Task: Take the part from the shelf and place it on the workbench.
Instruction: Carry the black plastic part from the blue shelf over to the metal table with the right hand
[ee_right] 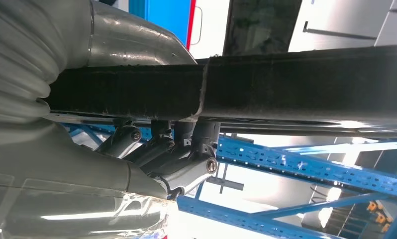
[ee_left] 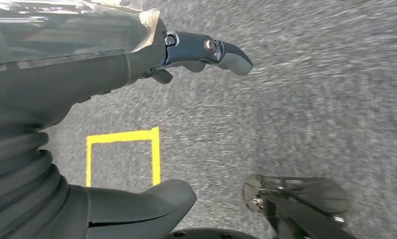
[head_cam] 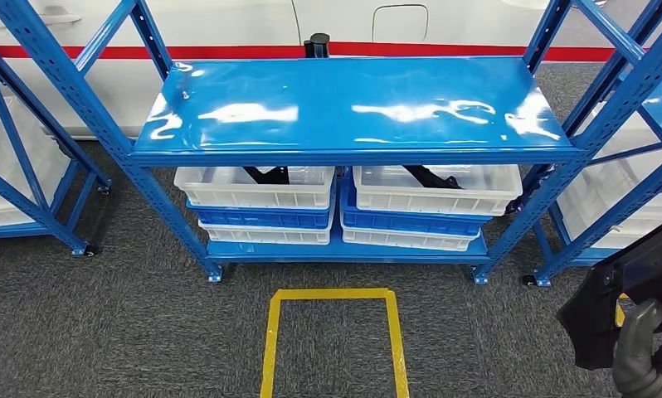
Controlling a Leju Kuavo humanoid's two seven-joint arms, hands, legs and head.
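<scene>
Blue shelf, stacked crates beneath.

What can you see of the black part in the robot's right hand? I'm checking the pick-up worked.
The black, matt, flat-sided part sits at the head view's lower right, held by the right hand, whose grey thumb lies against its lower edge. In the right wrist view it is a long, dark, rough-edged bar crossing the picture, with the fingers curled around it. It is off the shelf, above the grey carpet.

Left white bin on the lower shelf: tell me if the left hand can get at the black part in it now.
Probably not yet: the left hand hangs open over the carpet, and the top shelf overhangs the bin holding the black part.
</scene>
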